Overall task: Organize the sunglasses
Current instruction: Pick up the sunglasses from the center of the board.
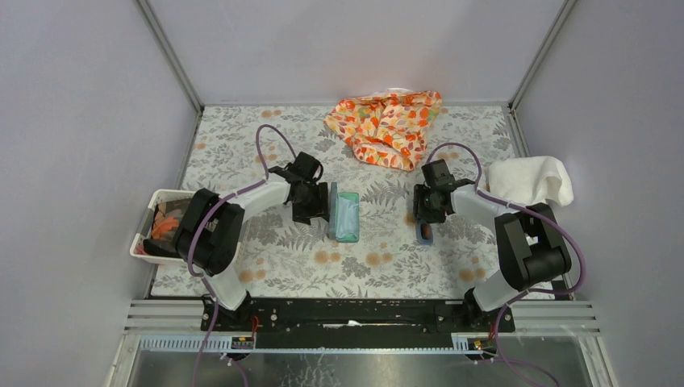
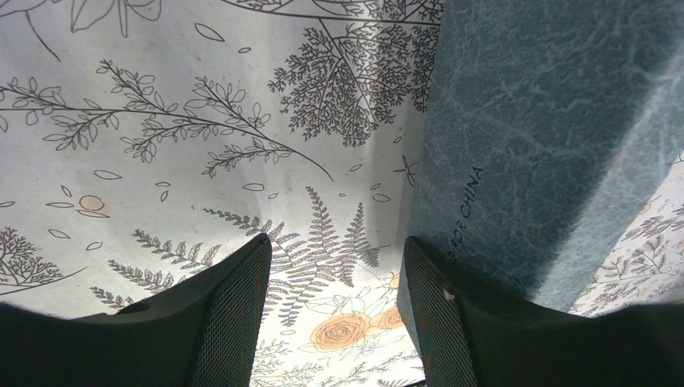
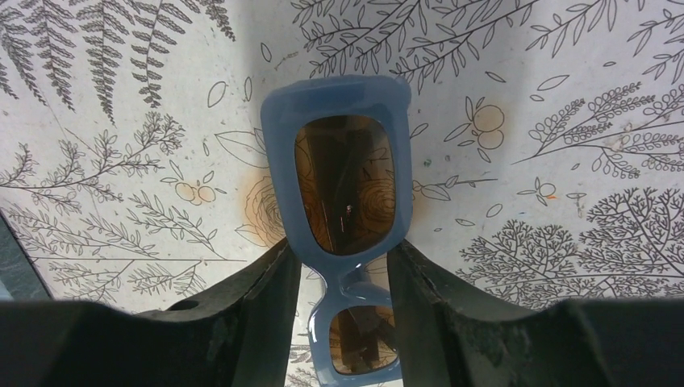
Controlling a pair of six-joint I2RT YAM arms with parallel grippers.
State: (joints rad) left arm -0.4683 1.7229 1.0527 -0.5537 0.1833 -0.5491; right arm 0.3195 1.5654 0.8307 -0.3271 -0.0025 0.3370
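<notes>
Between the fingers of your right tool [image 3: 343,246], which stand part-spread and pinch nothing yet, runs the narrow bridge of the sunglasses [image 3: 345,185]. The pair lies flat on the tabletop [image 3: 121,161], in line with the tool. One brown lens sits beyond the fingertips and the other back under the wrist. A thin gap shows on each side of the bridge. You cannot tell from here whether the fingertips brush the corners of the far lens rim.

Expect the pair to be light, stiff and slick. The glossy blue plastic will probably slide or twist if you squeeze it off-centre. Dark bars behind the lens look like folded temples, so the pair should lift as one compact piece. The bridge is a sensible place to take hold, being narrow, central and clear of the lenses, which would likely scratch or smear under the pads. Close gently, since a hard pinch could pop a thin frame out sideways.

Further out, your left tool [image 2: 336,240] is spread and empty. Its right finger is just beside the outer wall of the grey case [image 2: 548,137], which lies open between the two arms.
</notes>
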